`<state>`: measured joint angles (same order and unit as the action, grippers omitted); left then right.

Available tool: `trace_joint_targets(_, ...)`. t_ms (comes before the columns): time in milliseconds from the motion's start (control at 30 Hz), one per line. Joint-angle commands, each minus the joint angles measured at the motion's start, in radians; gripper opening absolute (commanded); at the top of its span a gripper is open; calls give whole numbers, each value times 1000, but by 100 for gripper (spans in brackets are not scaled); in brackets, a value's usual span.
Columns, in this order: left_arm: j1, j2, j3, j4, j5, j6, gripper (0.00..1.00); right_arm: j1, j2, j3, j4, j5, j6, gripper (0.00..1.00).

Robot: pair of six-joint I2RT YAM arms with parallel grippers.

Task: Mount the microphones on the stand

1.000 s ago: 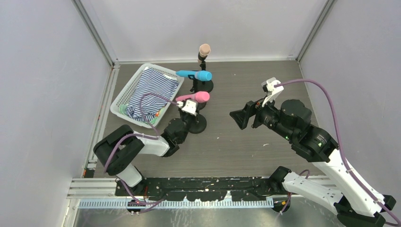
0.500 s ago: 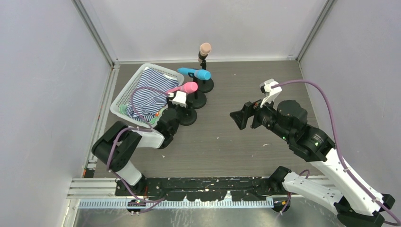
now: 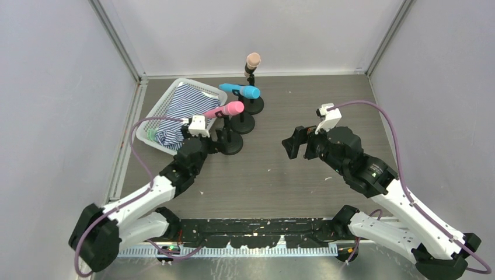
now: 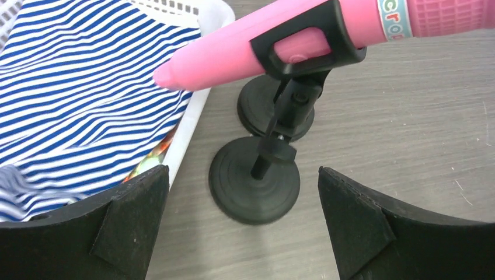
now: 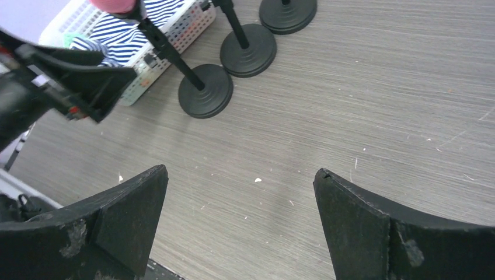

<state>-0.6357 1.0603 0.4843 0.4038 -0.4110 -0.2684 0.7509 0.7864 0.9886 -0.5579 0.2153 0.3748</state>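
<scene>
Soft, even light from above fills all three views, bright and flat, and shadows around the stand bases [image 5: 205, 90] are faint. The overhead view is sharp edge to edge; in its own wrist view the left gripper [image 4: 242, 170] looks slightly soft (the pink microphone [image 4: 210, 55] carries a mild sheen).

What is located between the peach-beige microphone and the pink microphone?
The blue microphone sits between the peach-beige microphone and the pink microphone. The top external view shows the three in a slanted row.
</scene>
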Motion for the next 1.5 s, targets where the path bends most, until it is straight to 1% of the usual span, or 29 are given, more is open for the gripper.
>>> trace_joint_targets(0,-6,-161,50,-369,-8,-110,100,0,13,-26,76,112,43,100)
trace_joint_targets(33,-7,-200,59,-412,-3,-139,100,1,14,-31,72,126,43,100)
trace_joint_targets(100,-5,-259,84,-556,5,-175,100,-1,23,-32,45,171,56,100)
trace_joint_targets(167,-1,-279,134,-684,21,-184,100,-9,50,-18,-9,212,80,100)
trace_joint_targets(200,10,-274,161,-749,41,-184,100,-30,72,2,-51,209,92,100)
trace_joint_targets(233,19,-266,185,-797,54,-184,100,-64,94,12,-83,169,102,100)
trace_joint_targets(300,57,-255,210,-841,120,-200,100,-190,122,21,-103,22,126,100)
trace_joint_targets(333,89,-254,216,-852,151,-213,100,-255,118,13,-97,-48,141,100)
trace_joint_targets(367,146,-253,226,-877,189,-232,100,-312,108,1,-89,-93,152,100)
trace_joint_targets(433,257,-265,242,-927,268,-269,100,-405,78,-1,-104,-135,157,100)
trace_joint_targets(500,337,-303,256,-971,333,-281,100,-463,39,-2,-134,-145,152,100)
trace_joint_targets(533,351,-326,263,-991,351,-273,100,-484,9,-7,-146,-140,151,100)
trace_joint_targets(633,353,-392,282,-1043,348,-232,100,-489,-93,-36,-163,-87,153,100)
trace_joint_targets(800,353,-436,338,-1188,277,-198,100,-490,-258,-93,-163,-35,135,100)
trace_joint_targets(900,353,-482,317,-1182,269,-193,100,-489,-344,-130,-144,-4,111,100)
trace_joint_targets(1067,353,-545,284,-1122,292,-171,100,-490,-415,-187,-129,22,31,100)
trace_joint_targets(1200,353,-554,280,-1113,313,-163,100,-490,-459,-217,-148,12,-46,100)
trace_joint_targets(1467,353,-519,278,-1103,351,-163,100,-489,-569,-288,-112,-31,-59,100)
